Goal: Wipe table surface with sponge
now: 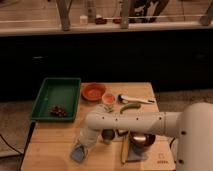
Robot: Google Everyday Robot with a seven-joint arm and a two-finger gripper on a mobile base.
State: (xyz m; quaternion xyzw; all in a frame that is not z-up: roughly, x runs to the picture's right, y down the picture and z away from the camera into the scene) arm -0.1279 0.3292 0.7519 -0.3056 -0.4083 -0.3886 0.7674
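The sponge (78,153), a small flat grey-blue pad, lies on the light tan table surface (52,142) near its front left corner. My gripper (83,146) points down at the end of the white arm (125,123) and sits right on top of the sponge, covering part of it. The arm reaches in from the right across the front half of the table.
A green tray (56,97) with dark bits stands at the left. An orange bowl (93,91), a small cup (109,98), a white-handled tool (136,100) and a green vegetable (130,107) lie at the back. A dark bowl (143,140), a little metal cup (107,136) and a yellow stick (123,149) sit front right.
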